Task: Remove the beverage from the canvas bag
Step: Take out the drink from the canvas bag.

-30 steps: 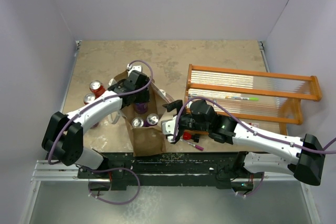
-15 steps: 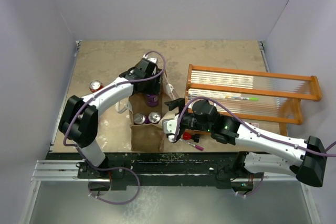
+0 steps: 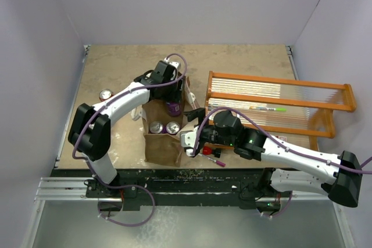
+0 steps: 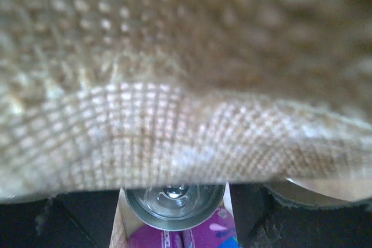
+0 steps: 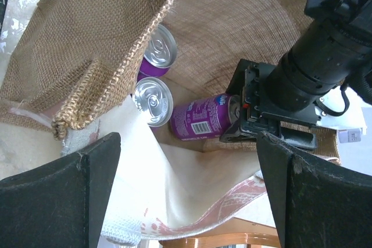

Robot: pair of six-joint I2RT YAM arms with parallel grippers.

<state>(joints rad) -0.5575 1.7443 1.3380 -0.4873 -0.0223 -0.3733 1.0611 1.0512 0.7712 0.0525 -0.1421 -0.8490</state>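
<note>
canvas bag (image 3: 161,146): mid-table near the front edge, mouth open | purple can (image 5: 200,120): tilted, top end up, within the bag's mouth | left gripper (image 5: 237,110): pinching the purple can's top end | right gripper (image 3: 190,124): spread wide beside the bag's right side | two upright cans (image 3: 156,127): inside the bag

Mid-front on table (image 3: 116,65): canvas bag (image 3: 161,150). In it, 2 upright side by side, near-left can (image 3: 156,127) & near-right can (image 3: 173,127); third can (image 3: 172,107) is behind them. Rack (image 3: 279,105) right of bag; lone can (image 3: 106,94) far left.
</note>
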